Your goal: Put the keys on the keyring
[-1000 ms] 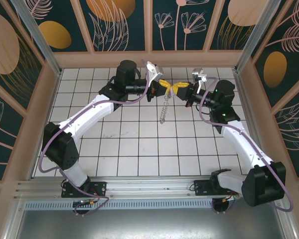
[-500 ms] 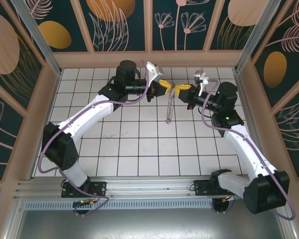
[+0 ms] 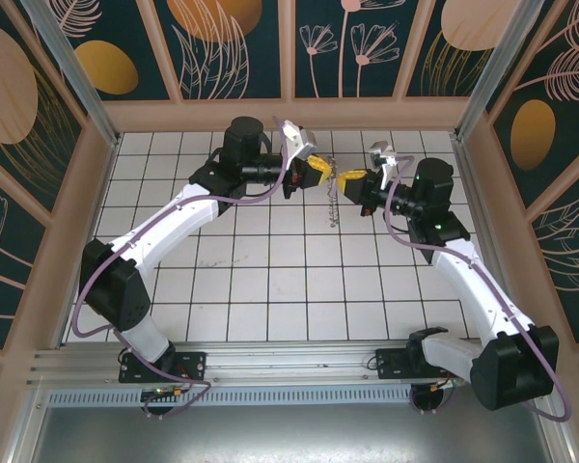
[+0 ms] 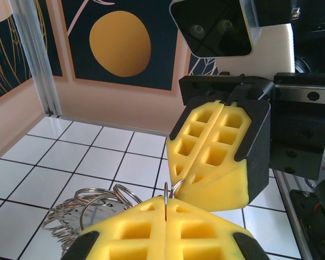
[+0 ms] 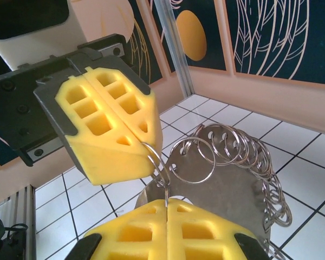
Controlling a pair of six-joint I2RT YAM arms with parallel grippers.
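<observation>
In the top view the keyring (image 3: 334, 200) is reduced to a thin hanging strand. Its small pieces cannot be told apart, and what each one is cannot be made out.

In the left wrist view the left fingers (image 4: 124, 238) are cut off by the bottom edge. The lower part of the keyring's bunched loops is hidden behind them. The right arm's housing (image 4: 309, 124) is cropped at the right edge.

In the right wrist view the right fingers (image 5: 124, 233) are cut off by the bottom edge, and the foot of the metal plate (image 5: 222, 200) is covered by them.

In both wrist views the pinched stretch of wire is buried between the closed pads.
</observation>
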